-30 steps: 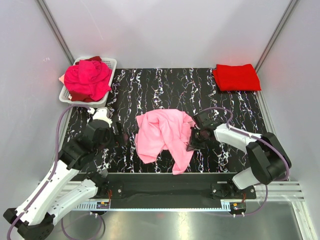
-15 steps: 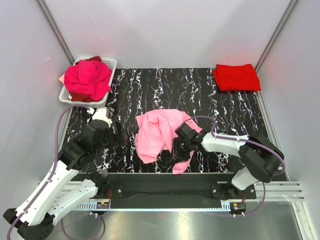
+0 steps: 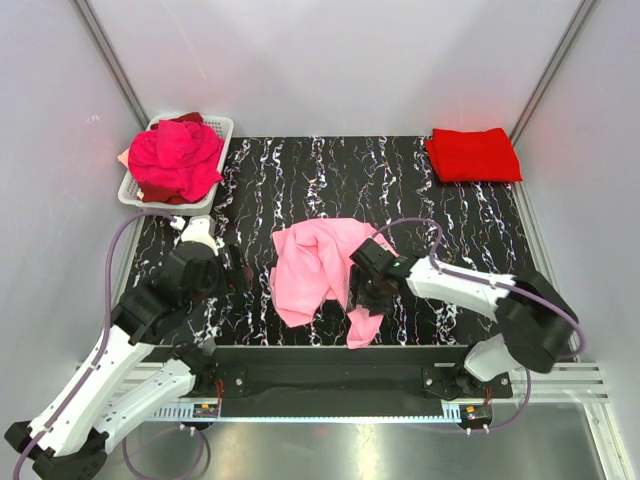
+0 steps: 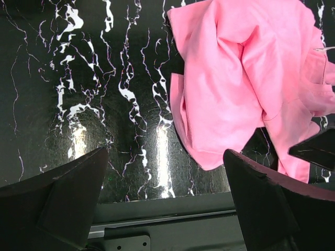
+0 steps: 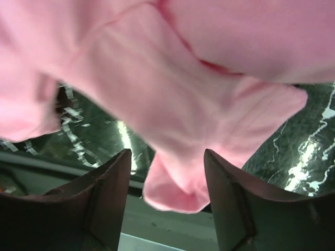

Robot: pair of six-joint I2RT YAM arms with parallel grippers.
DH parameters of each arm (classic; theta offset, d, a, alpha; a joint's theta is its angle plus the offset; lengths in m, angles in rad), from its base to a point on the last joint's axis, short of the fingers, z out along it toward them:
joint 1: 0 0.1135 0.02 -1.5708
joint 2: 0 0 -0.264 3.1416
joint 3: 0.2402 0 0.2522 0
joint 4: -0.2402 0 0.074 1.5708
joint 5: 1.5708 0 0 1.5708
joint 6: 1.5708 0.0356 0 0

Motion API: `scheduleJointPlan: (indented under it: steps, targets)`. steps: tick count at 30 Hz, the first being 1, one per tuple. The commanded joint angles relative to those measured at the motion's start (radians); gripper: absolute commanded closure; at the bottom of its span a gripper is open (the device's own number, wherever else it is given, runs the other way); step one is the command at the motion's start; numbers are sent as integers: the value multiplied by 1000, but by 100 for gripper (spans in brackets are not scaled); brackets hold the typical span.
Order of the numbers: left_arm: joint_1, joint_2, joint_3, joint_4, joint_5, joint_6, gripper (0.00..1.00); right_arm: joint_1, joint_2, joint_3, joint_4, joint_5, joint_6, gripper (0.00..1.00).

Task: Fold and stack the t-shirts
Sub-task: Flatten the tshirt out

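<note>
A crumpled light pink t-shirt (image 3: 320,268) lies in the middle of the black marbled table (image 3: 330,170). My right gripper (image 3: 365,297) is over its right-hand edge. In the right wrist view this gripper (image 5: 166,167) is open, and a hanging fold of the pink t-shirt (image 5: 172,104) sits between the fingers with gaps on both sides. My left gripper (image 3: 232,272) hovers left of the shirt, open and holding nothing. The left wrist view shows this gripper (image 4: 165,172) above bare table, with the pink t-shirt (image 4: 241,89) to its upper right. A folded bright red t-shirt (image 3: 473,155) lies at the back right.
At the back left stands a white mesh basket (image 3: 222,125), heaped with magenta and dark red t-shirts (image 3: 175,160). Grey walls close in the table on both sides and behind. The metal front rail (image 4: 157,217) runs just below the left gripper.
My right gripper has moved left onto the pink shirt's right edge and gone from shut to open. The left arm has barely shifted.
</note>
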Motion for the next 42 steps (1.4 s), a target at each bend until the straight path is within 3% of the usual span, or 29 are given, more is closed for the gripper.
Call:
scheduleJointPlan:
  steps: [1,8,10,13,16,18,20,21,22,23,26,28,32,35,42]
  targets:
    - [-4,-19,-2,42,-23,3,1,3,84,-1,14,-26,14,36]
    - [-4,-26,-3,44,-26,5,1,20,188,11,135,-113,32,63]
    - [-4,-26,-3,45,-26,5,1,44,230,34,154,-136,45,78]
    - [-4,-31,-3,42,-29,3,1,96,309,85,203,-185,65,90]
    - [-4,-37,-3,40,-32,3,1,154,412,262,257,-277,46,96]
    - [-4,-38,-3,40,-37,1,1,164,480,350,352,-425,4,96]
    - [-4,-38,-2,37,-46,-2,1,164,514,517,294,-468,-41,87]
    - [-4,-38,0,33,-50,-6,1,165,514,577,234,-434,-107,76]
    - [-4,-40,0,28,-58,-8,1,164,506,673,173,-395,-135,56]
    - [-4,-42,1,28,-61,-11,1,161,477,707,46,-346,-159,26]
    - [-4,-37,6,16,-87,-23,1,132,381,751,-146,-146,-219,3]
    - [-4,-8,9,8,-90,-29,3,98,302,668,-200,-57,-216,1]
    - [-36,107,38,-24,-102,-47,10,-29,-2,443,-196,21,-163,0]
    - [-120,179,43,-39,-150,-86,12,-86,-186,298,-185,138,-130,0]
    - [-482,358,-48,36,-205,-314,17,-92,-347,152,-233,281,-55,0]
